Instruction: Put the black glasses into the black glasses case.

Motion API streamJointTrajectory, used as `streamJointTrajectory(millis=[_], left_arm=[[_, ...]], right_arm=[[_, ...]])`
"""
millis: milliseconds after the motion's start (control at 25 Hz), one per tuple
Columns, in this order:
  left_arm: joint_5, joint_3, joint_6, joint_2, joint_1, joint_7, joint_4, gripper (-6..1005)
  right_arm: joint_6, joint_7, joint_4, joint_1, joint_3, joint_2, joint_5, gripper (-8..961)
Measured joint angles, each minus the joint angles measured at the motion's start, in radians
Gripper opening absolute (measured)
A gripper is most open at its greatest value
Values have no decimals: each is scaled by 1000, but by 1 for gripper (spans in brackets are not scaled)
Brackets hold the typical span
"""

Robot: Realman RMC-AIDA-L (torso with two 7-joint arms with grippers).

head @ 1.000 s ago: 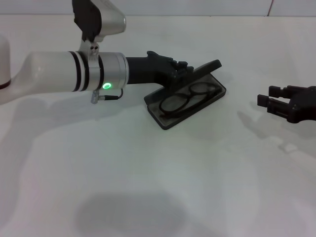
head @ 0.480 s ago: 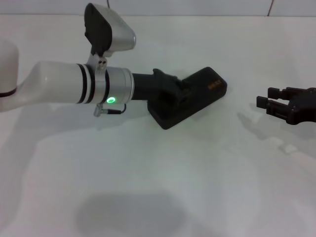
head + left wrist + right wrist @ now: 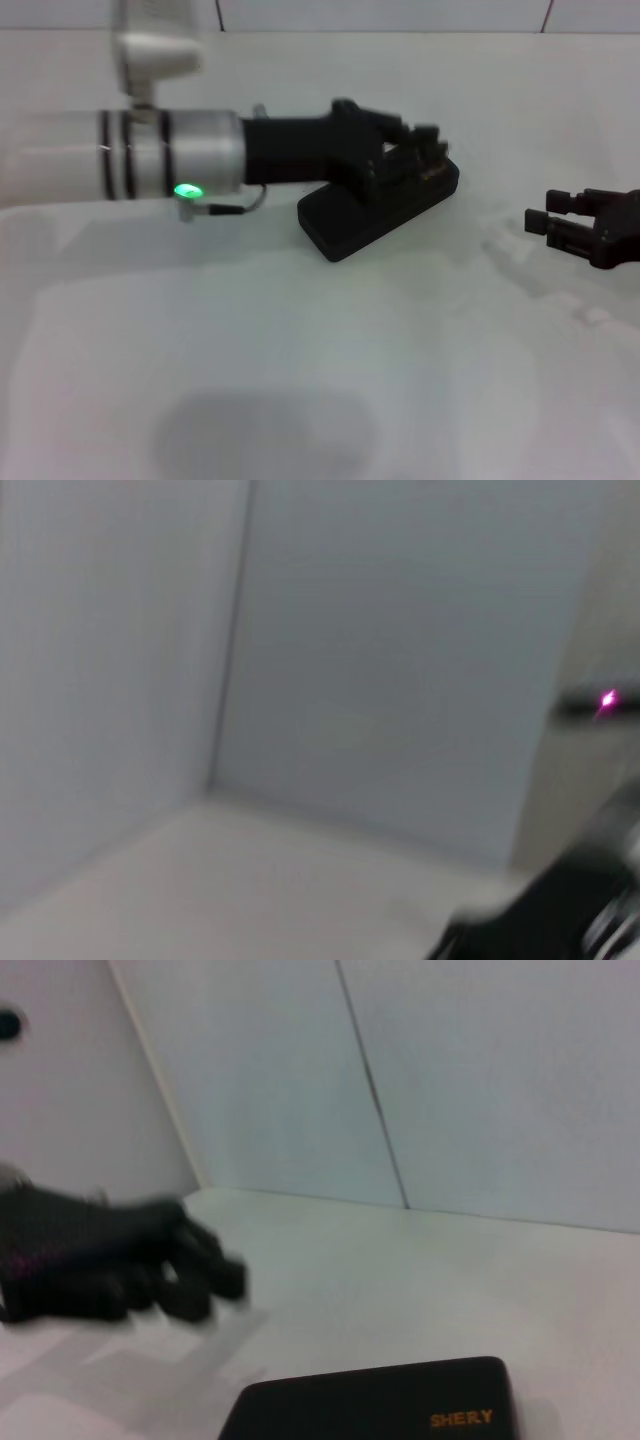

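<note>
1. Since the black glasses case (image 3: 380,208) is lying shut on the white table (image 3: 320,380), with its gold logo showing in the right wrist view, the task is looking nearly finished.
2. No black glasses are showing anywhere on the table, so they are most likely sitting inside the shut case, though that cannot be checked from here.
3. The left gripper (image 3: 425,150) is reaching across the lid of the case, with its fingers seeming to stand slightly apart and holding nothing.
4. The right gripper (image 3: 560,225) is hanging well apart from the case on the right, its fingers spread and empty.
5. What is probably remaining is picking up the shut case with the right gripper.
</note>
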Motion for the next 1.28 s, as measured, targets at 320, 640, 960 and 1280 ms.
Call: streamJointTrajectory(millis=[320,640,960,1280], left_arm=[[-54,-147,208,54,114,-93,40,201],[42,-173,363,72,121,-8,-20,205],[74,-252,498,101,157,92,-69,273],[91,-255,529,123,220,153,-61,486]], right_arm=[[-70,-77,7,14,18,1,48,428],[-251,-108,38,87,20,-1,54,431],[-425,-201,105,152,-71,6,237,481],[-425,-207,100,171,-143,7,274,664]])
